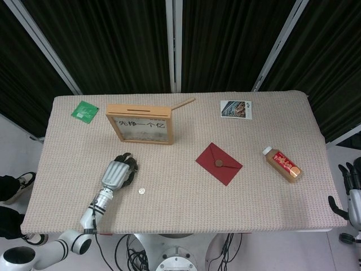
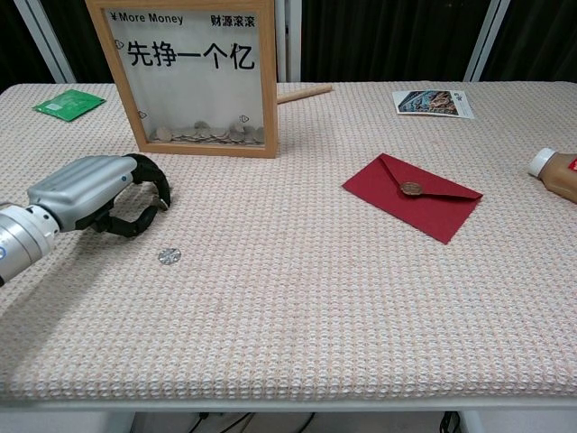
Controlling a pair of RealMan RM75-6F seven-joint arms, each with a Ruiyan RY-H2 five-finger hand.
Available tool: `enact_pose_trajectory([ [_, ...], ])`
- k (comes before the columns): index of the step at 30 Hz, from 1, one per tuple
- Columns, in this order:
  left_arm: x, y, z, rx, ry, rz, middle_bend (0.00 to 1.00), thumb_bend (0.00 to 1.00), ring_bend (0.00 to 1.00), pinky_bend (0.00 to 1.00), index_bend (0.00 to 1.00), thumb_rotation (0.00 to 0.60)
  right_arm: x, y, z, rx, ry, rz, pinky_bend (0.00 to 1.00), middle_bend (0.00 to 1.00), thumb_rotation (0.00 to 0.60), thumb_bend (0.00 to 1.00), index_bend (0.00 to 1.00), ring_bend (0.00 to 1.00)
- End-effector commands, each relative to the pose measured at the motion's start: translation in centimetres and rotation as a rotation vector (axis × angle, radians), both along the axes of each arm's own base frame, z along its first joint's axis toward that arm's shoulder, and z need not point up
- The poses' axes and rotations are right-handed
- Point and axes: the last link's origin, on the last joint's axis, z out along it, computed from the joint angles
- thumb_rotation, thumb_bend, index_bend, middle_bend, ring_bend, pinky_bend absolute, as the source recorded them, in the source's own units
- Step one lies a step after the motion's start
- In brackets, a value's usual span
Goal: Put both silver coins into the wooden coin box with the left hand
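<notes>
the surface (image 1: 180,186) is a wide table under a woven beige cover, with black curtains behind it. the wooden coin box (image 1: 139,123) stands upright near the back left — a framed box with a clear front, chinese lettering and "more money" printed on it, a slot in its top edge, and a small heap of coins lying along its bottom inside. a wooden stick (image 1: 183,104) lies just behind its right corner.

the left hand (image 2: 99,192) hangs low over the surface in front of the box and a little to its left, silver back upward, dark fingers (image 2: 149,171) curled down and in toward the thumb; a silver coin shows between the fingertips. the right hand (image 1: 351,189) shows only in the head view, off the right edge of the surface, fingers apart and holding nothing.

a red envelope (image 2: 411,207) with a round seal lies flat near the middle. a bottle (image 1: 281,164) with a white cap lies on its side toward the right. a printed card (image 1: 236,109) sits at the back right, a green packet (image 1: 85,110) at the back left.

one silver coin (image 2: 167,257) lies flat on the surface, just right of the left hand and apart from it — the only coin lying free.
</notes>
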Motion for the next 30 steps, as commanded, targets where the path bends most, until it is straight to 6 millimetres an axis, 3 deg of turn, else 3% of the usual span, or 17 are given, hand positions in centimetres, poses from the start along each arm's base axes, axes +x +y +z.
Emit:
enact_pose_trajectory([
  [1,0.12,0.06,0.01,-0.003,0.004,-0.003,0.26,0.28,0.14,0.23,0.40,0.600,0.03,0.03,0.04,-0.002,-0.001,0.001,0.00,0.00,0.600,0.30,0.00,0.00],
  [15,0.44,0.12,-0.07,-0.003,0.011,-0.014,0.26,0.28,0.14,0.23,0.38,0.600,-0.22,0.10,0.17,-0.007,-0.009,-0.005,0.00,0.00,0.600,0.30,0.00,0.00],
  [22,0.46,0.15,0.00,0.022,0.012,-0.024,0.26,0.28,0.15,0.23,0.45,0.600,-0.34,0.20,0.31,-0.009,-0.012,-0.004,0.00,0.00,0.600,0.30,0.00,0.00],
  [30,0.73,0.37,-0.17,0.041,0.003,-0.032,0.26,0.28,0.15,0.23,0.46,0.600,-0.65,0.25,0.38,-0.010,-0.018,-0.010,0.00,0.00,0.600,0.30,0.00,0.00],
])
